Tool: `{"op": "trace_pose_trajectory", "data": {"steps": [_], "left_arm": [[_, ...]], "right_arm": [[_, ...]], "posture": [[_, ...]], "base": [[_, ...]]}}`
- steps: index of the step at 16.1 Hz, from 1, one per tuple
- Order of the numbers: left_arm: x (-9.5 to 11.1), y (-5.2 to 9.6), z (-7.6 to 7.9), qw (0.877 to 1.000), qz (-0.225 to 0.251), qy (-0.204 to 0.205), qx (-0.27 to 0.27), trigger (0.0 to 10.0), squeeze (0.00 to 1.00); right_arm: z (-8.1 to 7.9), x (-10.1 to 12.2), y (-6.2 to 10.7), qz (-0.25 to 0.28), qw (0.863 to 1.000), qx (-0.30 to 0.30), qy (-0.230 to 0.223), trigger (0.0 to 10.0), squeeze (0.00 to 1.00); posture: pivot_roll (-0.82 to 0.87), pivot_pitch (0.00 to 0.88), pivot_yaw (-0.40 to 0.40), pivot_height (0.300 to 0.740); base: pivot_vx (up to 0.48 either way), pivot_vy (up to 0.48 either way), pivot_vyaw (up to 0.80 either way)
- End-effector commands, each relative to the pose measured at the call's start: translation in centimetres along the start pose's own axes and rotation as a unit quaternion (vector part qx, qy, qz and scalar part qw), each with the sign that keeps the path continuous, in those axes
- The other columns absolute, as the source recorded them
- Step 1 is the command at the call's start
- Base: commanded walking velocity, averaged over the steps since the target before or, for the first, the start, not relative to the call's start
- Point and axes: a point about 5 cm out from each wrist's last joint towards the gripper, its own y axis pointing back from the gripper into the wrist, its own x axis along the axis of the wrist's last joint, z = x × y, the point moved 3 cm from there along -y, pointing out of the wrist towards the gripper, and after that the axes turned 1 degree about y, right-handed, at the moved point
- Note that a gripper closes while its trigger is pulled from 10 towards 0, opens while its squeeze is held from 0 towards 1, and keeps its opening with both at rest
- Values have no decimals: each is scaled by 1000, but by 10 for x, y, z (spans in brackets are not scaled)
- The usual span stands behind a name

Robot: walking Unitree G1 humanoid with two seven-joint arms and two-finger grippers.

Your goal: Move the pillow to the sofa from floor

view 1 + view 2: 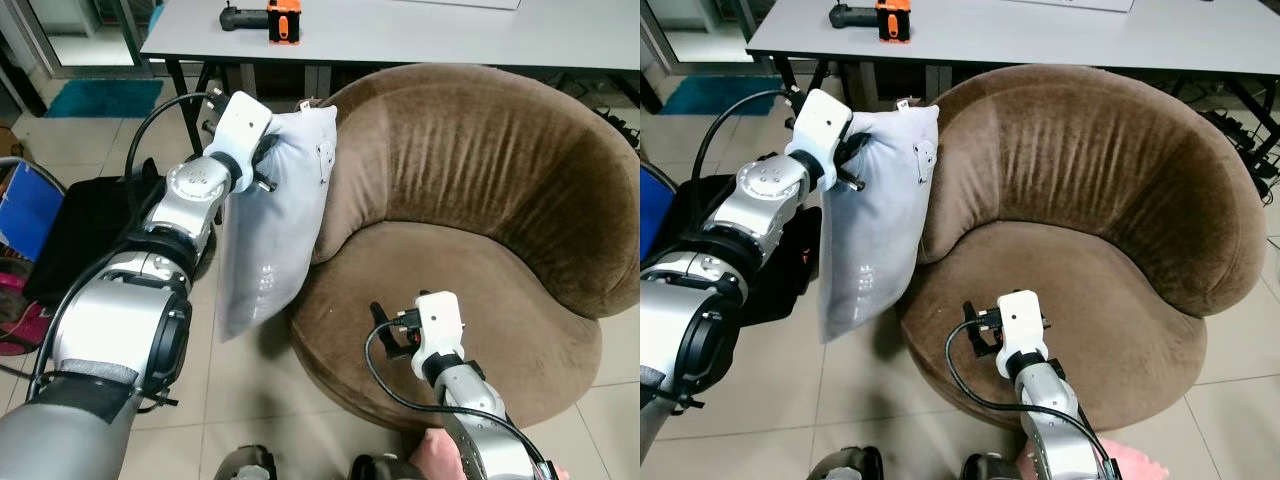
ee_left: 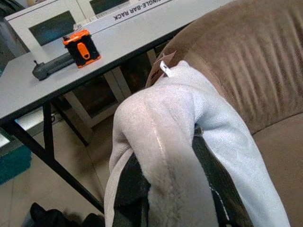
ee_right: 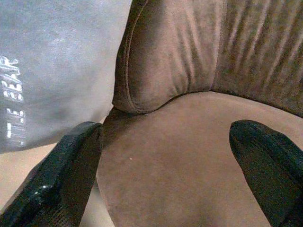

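While the left gripper (image 1: pixel 262 160) pinched the pale pillow's (image 1: pixel 275 230) top corner, it hung against the brown sofa's (image 1: pixel 470 250) left outer edge, clear of the seat. Released there, it would likely slide floorward. The right gripper (image 3: pixel 165 161) hovered wide, empty.

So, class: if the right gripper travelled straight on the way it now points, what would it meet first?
The right gripper, fingers open and empty, points over the sofa. It would probably meet the brown seat cushion first, or the backrest behind; depth is unclear. The pillow hangs off to one side.
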Motion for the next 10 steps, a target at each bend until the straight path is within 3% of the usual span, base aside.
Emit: {"op": "trace_pose_trajectory", "data": {"steps": [1,3,5,7,10], "left_arm": [[49,-8,-8,998,57,-16,13,0,0],[79,-13,-3,995,99,0,5,0,0],[78,-16,19,993,113,15,-28,0,0],[64,-18,33,995,94,-3,-36,0,0],[67,-19,25,996,82,-27,-17,0,0]], "right_arm": [[-1,-1,3,1,1000,-7,1,10000,0],[1,0,4,2,1000,-15,-4,10000,0],[-1,-1,4,0,1000,-15,-4,10000,0],[-1,-2,5,-2,1000,-15,-5,10000,0],[-3,-3,3,-4,1000,-12,-6,10000,0]], "posture": [[-227,98,39,740],[-230,103,43,740],[-237,112,44,740],[-234,117,40,740],[-224,114,46,740]], "base": [[0,0,0],[0,0,0],[0,0,0],[169,-300,0],[361,-309,0]]}}
